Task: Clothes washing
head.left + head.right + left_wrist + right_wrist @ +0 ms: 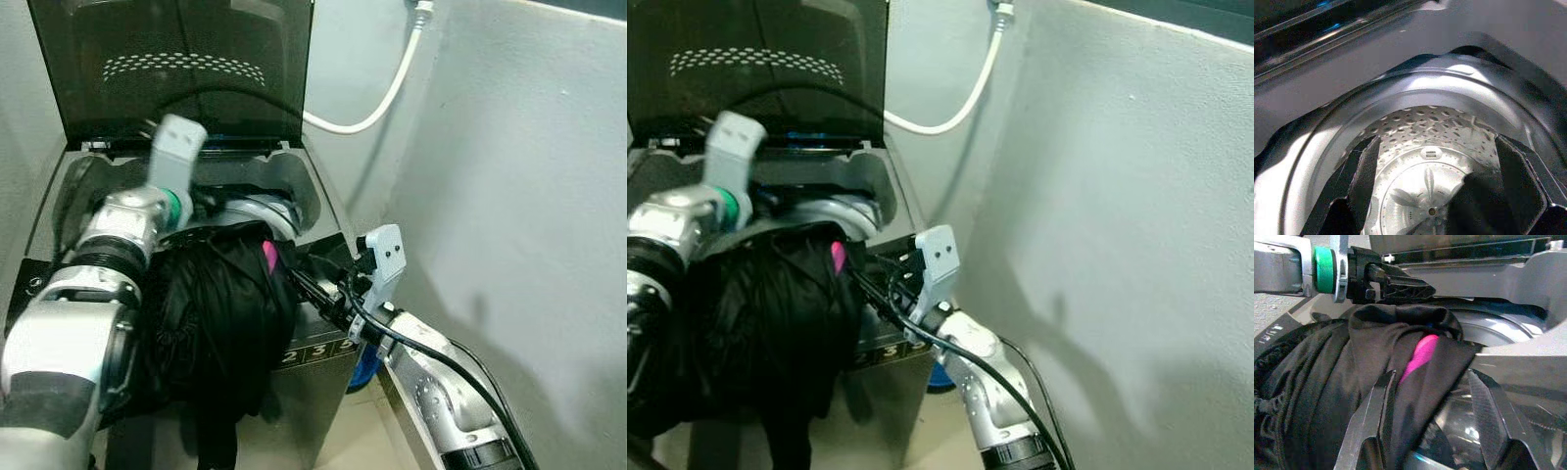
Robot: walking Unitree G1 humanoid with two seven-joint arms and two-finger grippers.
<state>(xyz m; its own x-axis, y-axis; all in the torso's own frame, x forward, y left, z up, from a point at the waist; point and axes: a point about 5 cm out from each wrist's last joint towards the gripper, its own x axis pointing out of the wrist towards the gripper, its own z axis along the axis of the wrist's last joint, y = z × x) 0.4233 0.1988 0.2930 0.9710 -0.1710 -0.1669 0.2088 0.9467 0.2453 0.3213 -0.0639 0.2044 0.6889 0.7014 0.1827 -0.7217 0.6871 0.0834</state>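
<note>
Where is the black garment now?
The black garment hangs over the washing machine front edge, between the left gripper and right gripper.

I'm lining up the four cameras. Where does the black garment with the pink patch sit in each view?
Left eye view: black garment draped over the washer's front edge, centre-left.
Right eye view: same garment at lower left.
Left wrist view: a dark shape at the lower edge may be its cloth; cannot tell.
Right wrist view: fills the left half, between the right gripper fingers.
Shared landmark: the pink patch.
</note>
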